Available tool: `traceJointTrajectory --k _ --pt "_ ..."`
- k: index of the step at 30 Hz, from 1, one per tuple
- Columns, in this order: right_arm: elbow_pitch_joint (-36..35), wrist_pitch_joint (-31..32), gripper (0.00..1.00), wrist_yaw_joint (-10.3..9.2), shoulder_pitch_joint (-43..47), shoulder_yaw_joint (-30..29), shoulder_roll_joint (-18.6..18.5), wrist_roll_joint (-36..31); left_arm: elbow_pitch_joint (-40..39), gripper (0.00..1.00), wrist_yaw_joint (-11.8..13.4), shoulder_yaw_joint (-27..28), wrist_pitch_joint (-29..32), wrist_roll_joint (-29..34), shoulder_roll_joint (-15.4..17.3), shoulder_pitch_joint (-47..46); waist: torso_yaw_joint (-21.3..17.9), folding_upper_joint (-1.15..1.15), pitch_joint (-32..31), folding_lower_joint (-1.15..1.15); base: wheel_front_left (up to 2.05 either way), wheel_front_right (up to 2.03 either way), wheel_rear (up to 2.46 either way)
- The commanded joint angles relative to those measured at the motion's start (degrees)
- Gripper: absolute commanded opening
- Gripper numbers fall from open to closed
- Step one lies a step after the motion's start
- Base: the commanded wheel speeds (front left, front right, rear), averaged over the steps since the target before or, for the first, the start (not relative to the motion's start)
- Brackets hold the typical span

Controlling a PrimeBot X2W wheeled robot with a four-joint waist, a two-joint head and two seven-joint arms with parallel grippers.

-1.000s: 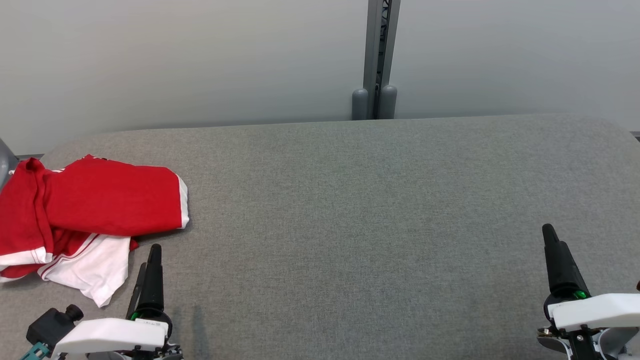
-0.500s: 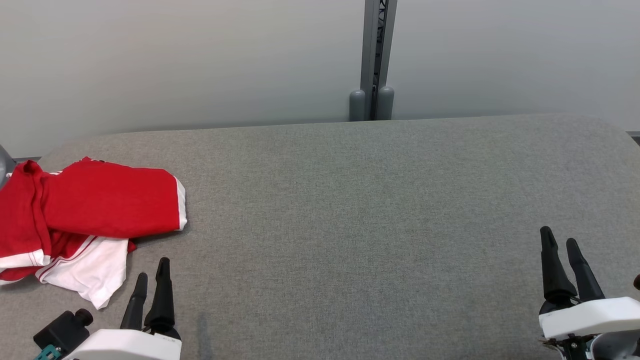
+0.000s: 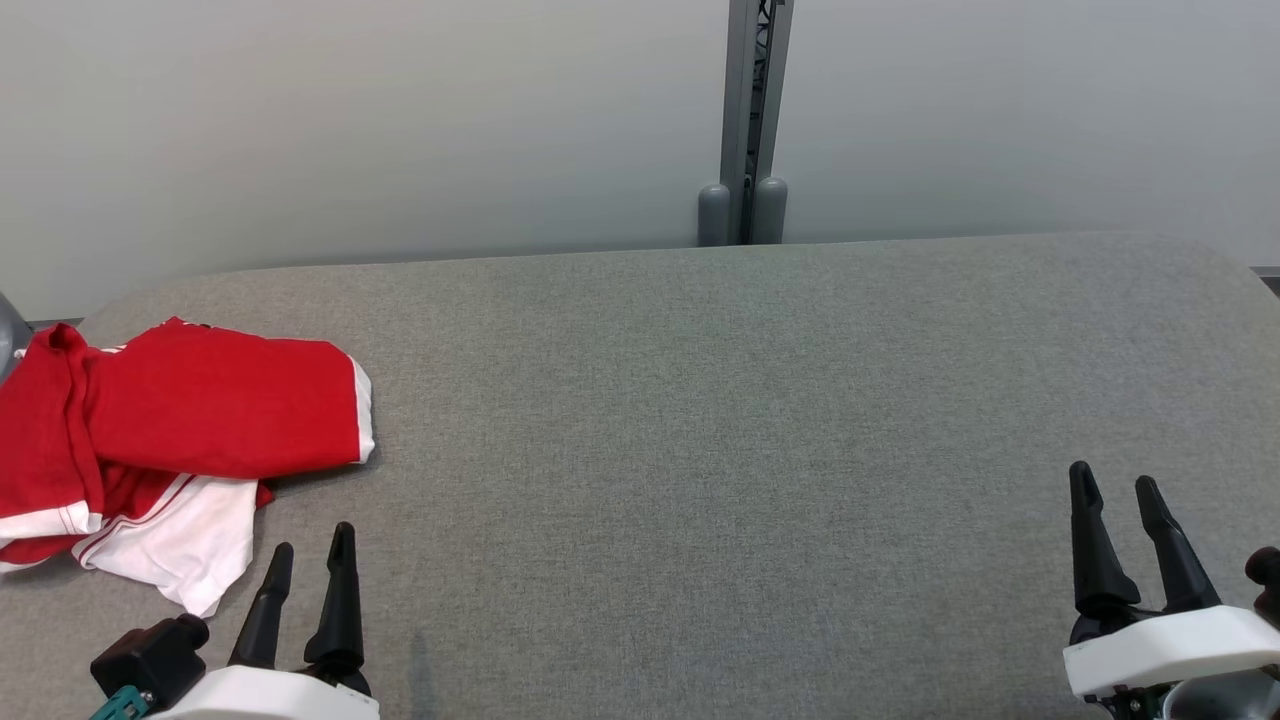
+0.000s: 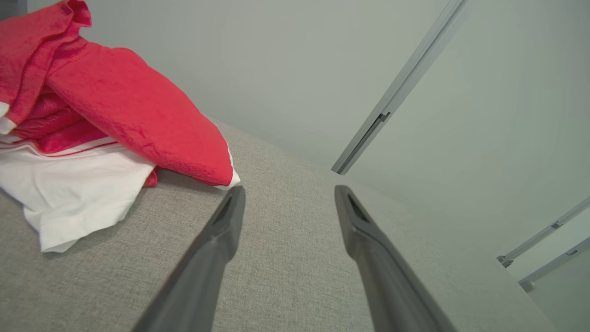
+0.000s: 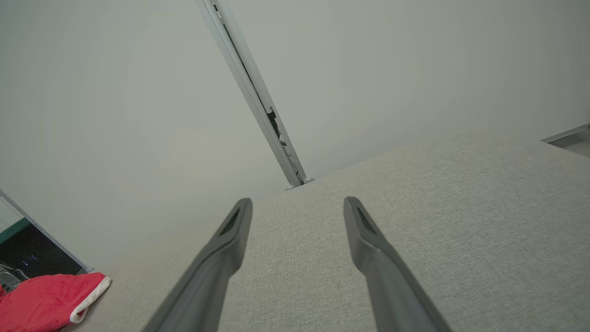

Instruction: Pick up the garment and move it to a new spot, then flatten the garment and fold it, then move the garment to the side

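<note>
The garment (image 3: 170, 430) is a red and white shirt, folded in a loose bundle at the far left of the grey table (image 3: 720, 450). In the left wrist view the garment (image 4: 115, 120) lies up and to the left of my fingers, apart from them. My left gripper (image 3: 312, 555) hovers open near the front edge, just right of the garment's white corner, holding nothing. My right gripper (image 3: 1113, 485) is open at the lower right over bare table. The right wrist view catches the garment (image 5: 46, 302) far off at its lower left.
A pale wall with a grey vertical post (image 3: 745, 120) stands behind the table. The table's far edge curves down at both ends.
Both grippers have turned, so both fingers of each now show side by side. The left one has slid slightly right. The garment lies as before.
</note>
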Motion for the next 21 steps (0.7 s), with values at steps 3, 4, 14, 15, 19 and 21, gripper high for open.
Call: traceJointTrajectory --k 3,4,14,15,19,21 --pt "-0.77 -0.97 1.00 0.10 0.06 0.02 -0.54 -3.29 -1.03 1.00 -0.15 -0.29 -0.86 3.25 0.78 0.09 -0.08 0.00 -0.03 0.00 0.00 0.00 0.00" --pt "-0.82 -1.17 1.00 0.10 0.10 0.04 -0.53 -3.95 -1.12 1.00 -0.16 -0.39 -1.02 3.92 0.82 0.26 -0.10 0.00 -0.04 0.00 0.00 0.00 0.00" --pt "-1.41 -2.62 1.00 0.10 0.53 0.13 -0.70 -10.56 -1.33 1.00 -0.26 -0.96 -2.54 10.16 1.23 0.98 -0.18 0.00 -0.19 0.00 0.00 0.00 0.00" --pt "-1.43 -2.77 1.00 0.11 0.58 0.14 -0.71 -11.18 -1.28 1.00 -0.28 -1.00 -2.64 10.69 1.30 1.05 -0.20 0.00 -0.20 0.00 0.00 0.00 0.00" --pt "-1.55 -3.32 1.00 0.11 0.66 0.16 -0.85 -13.62 -1.10 1.00 -0.35 -1.15 -3.18 12.94 1.55 1.34 -0.28 0.00 -0.19 0.00 0.00 0.00 0.00" --pt "-1.63 -3.60 1.00 0.11 0.72 0.18 -0.92 -14.72 -1.03 1.00 -0.38 -1.21 -3.49 14.02 1.63 1.54 -0.31 0.00 -0.20 0.00 0.00 0.00 0.00"
